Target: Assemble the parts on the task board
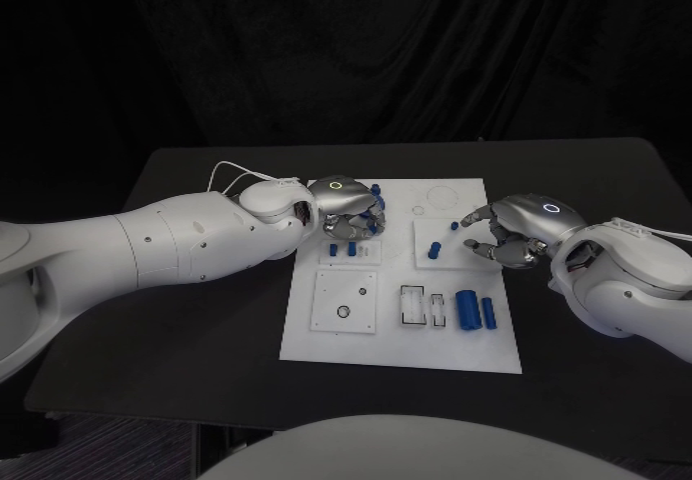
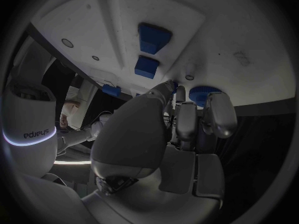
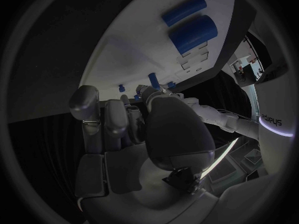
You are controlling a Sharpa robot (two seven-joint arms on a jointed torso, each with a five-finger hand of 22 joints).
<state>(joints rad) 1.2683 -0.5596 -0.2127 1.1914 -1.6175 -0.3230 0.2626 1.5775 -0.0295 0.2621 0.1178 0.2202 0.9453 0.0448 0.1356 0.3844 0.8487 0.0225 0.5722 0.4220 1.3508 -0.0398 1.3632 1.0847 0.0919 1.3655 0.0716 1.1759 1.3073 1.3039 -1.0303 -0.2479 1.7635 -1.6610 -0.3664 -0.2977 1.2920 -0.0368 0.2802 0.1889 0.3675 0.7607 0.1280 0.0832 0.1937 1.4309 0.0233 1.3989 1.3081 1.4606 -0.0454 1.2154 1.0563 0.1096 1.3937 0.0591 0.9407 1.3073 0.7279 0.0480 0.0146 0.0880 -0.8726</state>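
Over the task board, the right hand is empty; the left hand's grip cannot be told.

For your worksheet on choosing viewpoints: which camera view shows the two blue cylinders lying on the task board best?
Head view: the two blue cylinders lie whole, side by side, on the task board. The right wrist view shows them bent near the rim; the left wrist view shows other parts.

Black table carries one item directly: the white task board, lying flat at centre. Board sits beneath and between the left hand and right hand, extending nearer the robot than both.
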